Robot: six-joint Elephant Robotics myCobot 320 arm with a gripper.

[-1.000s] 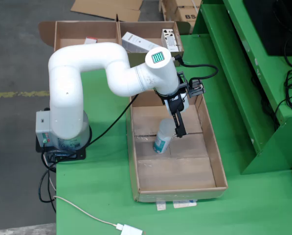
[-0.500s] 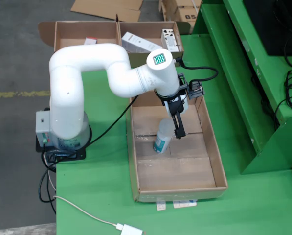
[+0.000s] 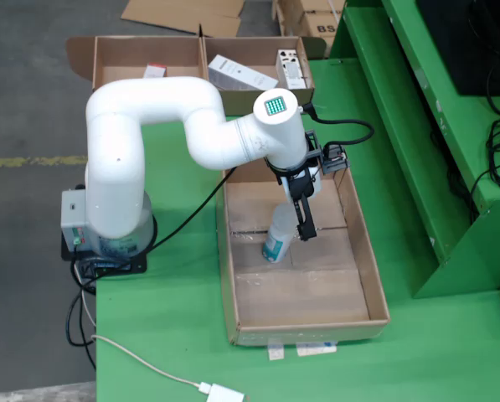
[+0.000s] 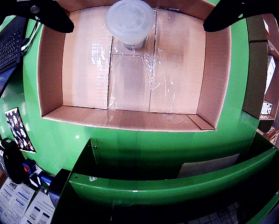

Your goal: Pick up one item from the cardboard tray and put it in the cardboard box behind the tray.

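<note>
A white bottle with a teal label [image 3: 278,236] stands upright in the long cardboard tray [image 3: 368,260] on the green table. My gripper [image 3: 299,224] hangs just beside and above the bottle, on its right in the fixed view. In the wrist view the bottle's round white cap [image 4: 130,21] sits at the top middle, and the tray wall [image 4: 50,70] frames it. My gripper [image 4: 138,24] is open, its two black fingers [image 4: 55,14] spread wide on either side of the cap without touching it. Behind the tray stands the cardboard box [image 3: 107,60].
The box holds a long white carton [image 3: 241,74], a small white carton [image 3: 289,67] and a small flat item [image 3: 155,70]. A green shelf frame [image 3: 434,134] rises at the right. The robot base [image 3: 107,230] and a white cable [image 3: 149,368] lie at the left.
The wrist and gripper have drifted slightly lower in the fixed view. The bottle has not moved.
</note>
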